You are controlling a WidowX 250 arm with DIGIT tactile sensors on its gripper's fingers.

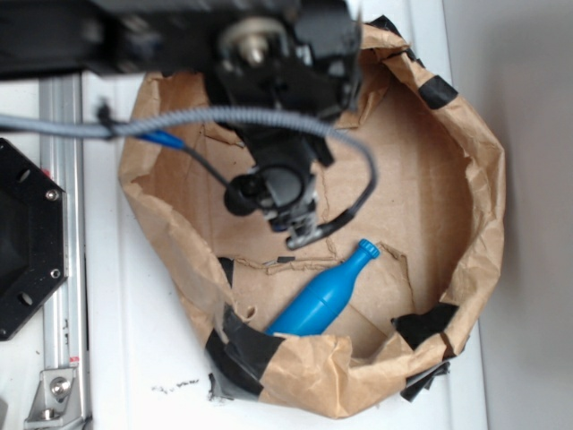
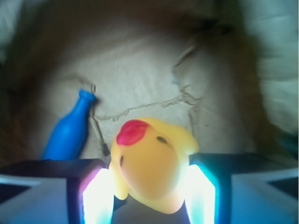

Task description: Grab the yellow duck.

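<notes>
In the wrist view the yellow duck, with its red-orange beak up and to the left, sits between my two glowing fingers, which press on both its sides. My gripper is shut on it. In the exterior view my gripper hangs over the middle of the brown paper bag's floor; the duck is hidden there under the arm. The blue plastic bottle lies on its side to the front right of the gripper, and it shows at the left of the wrist view.
The crumpled brown paper bag with black tape patches walls in the work area. A grey cable loops across the arm. A black mount and a metal rail stand at the left.
</notes>
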